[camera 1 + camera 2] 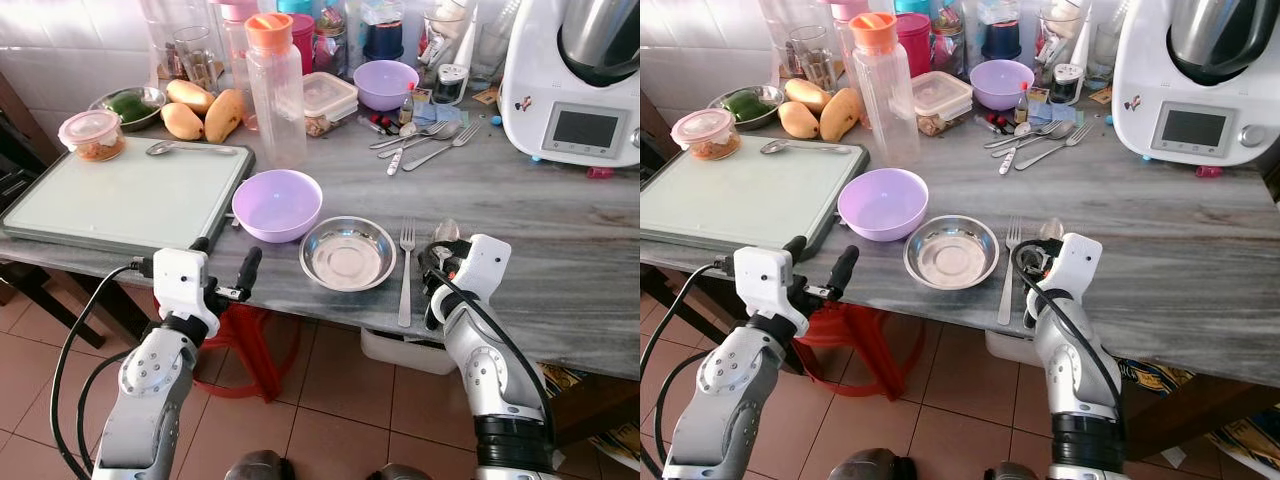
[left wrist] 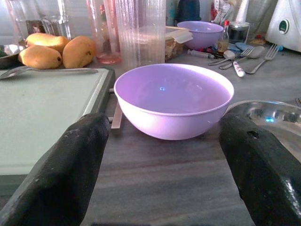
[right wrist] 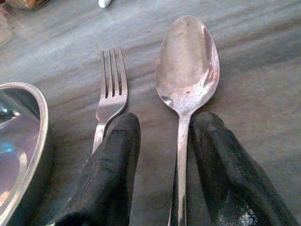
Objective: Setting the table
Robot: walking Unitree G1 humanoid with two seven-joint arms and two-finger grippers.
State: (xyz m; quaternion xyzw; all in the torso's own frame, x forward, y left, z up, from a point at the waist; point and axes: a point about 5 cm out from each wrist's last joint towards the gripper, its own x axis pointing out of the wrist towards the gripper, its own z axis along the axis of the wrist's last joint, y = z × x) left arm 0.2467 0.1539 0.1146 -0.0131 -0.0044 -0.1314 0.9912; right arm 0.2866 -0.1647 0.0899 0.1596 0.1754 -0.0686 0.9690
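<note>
Head views. A grey marbled table [image 1: 560,250] carries the place setting near its front edge: a steel plate [image 1: 348,253], a fork [image 1: 405,270] lying just to its right with the tines pointing away from the robot, and a spoon [image 1: 446,233] to the right of the fork, largely hidden by the right gripper [image 1: 437,268]. A lilac bowl [image 1: 277,204] stands to the upper left of the steel plate, very close to it, and beside a pale cutting board [image 1: 125,192]. The left gripper [image 1: 222,268] hovers at the table edge in front of the lilac bowl, its fingers spread and empty. Farther back stand a clear bottle [image 1: 275,90] with an orange cap, mangoes [image 1: 203,112], a second lilac bowl [image 1: 386,83], loose cutlery [image 1: 420,140] and a white kitchen machine [image 1: 573,85].

Left wrist view. The two black fingers [image 2: 61,179] stand wide apart with nothing between them; the lilac bowl sits ahead, on the table.

Right wrist view. The fingers [image 3: 110,174] flank the spoon handle with a clear gap on the left and the right finger right beside it; whether that finger actually presses on it is hard to tell. The spoon lies flat, bowl up, with the fork beside it and the rim of the steel plate beyond the fork.
</note>
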